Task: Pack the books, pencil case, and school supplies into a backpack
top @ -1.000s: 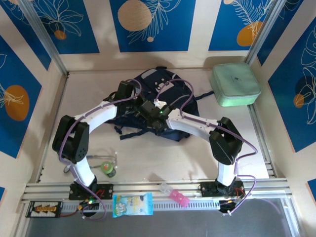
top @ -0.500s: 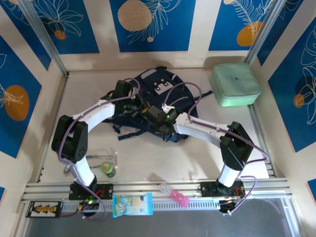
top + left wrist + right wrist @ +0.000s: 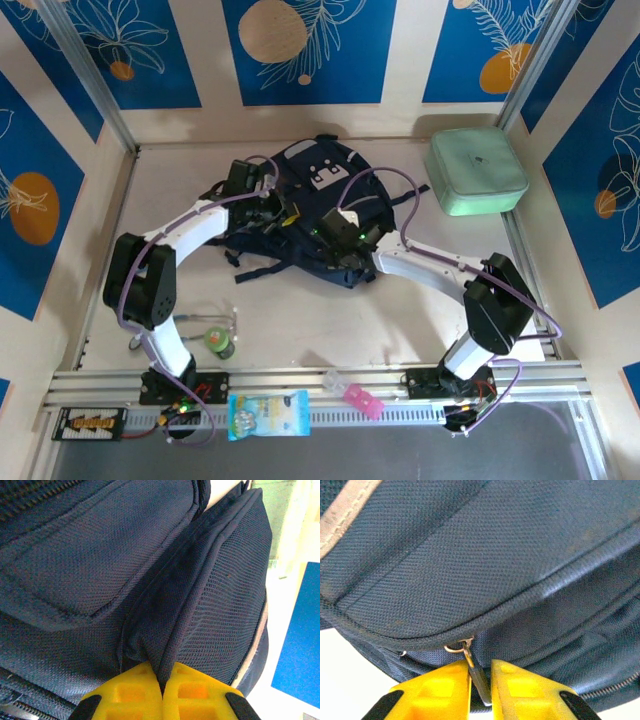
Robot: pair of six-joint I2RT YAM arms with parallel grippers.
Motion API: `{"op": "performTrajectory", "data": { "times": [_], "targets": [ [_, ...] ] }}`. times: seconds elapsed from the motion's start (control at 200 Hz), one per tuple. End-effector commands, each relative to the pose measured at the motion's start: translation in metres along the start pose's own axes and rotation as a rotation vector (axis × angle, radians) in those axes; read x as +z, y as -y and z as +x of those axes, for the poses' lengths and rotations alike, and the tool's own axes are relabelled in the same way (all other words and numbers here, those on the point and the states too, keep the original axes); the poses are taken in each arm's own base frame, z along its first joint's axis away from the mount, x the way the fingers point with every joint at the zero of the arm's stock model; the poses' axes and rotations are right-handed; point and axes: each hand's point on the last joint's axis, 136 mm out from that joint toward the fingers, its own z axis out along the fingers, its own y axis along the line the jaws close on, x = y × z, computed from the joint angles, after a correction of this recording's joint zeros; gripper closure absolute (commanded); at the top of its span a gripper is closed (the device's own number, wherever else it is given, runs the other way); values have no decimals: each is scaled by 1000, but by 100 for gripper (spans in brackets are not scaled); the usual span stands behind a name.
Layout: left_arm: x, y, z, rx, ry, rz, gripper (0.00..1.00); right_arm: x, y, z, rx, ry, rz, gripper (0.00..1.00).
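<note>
Pinching a fold of the backpack (image 3: 100, 570) between its pressed-together yellow fingers, the left gripper (image 3: 162, 692) anchors the fabric, and the right gripper (image 3: 481, 687) is clamped on the zip pull (image 3: 475, 667). The backpack lies mid-table toward the far wall, under both wrists. The thin pull could slip from the pads if tugged off the zip line, and the slider may jam on the piping above it; a weak left hold would let the whole bag drag. Open table lies toward the arm bases. The case (image 3: 477, 170) sits well apart at far right, and the walls stand close behind.
</note>
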Motion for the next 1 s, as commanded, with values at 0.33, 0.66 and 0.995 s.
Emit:
{"op": "performTrajectory", "data": {
  "times": [0.33,0.66,0.995],
  "targets": [
    [-8,7,-27,15,61,50,100,17,-13,-7,-173,14,-99,78],
    [-21,-6,-43,20,94,21,100,3,23,-21,-80,61,98,95],
    [-39,-26,-51,57,94,-15,86,2,28,-31,-55,57,-70,94]
  ]
}}
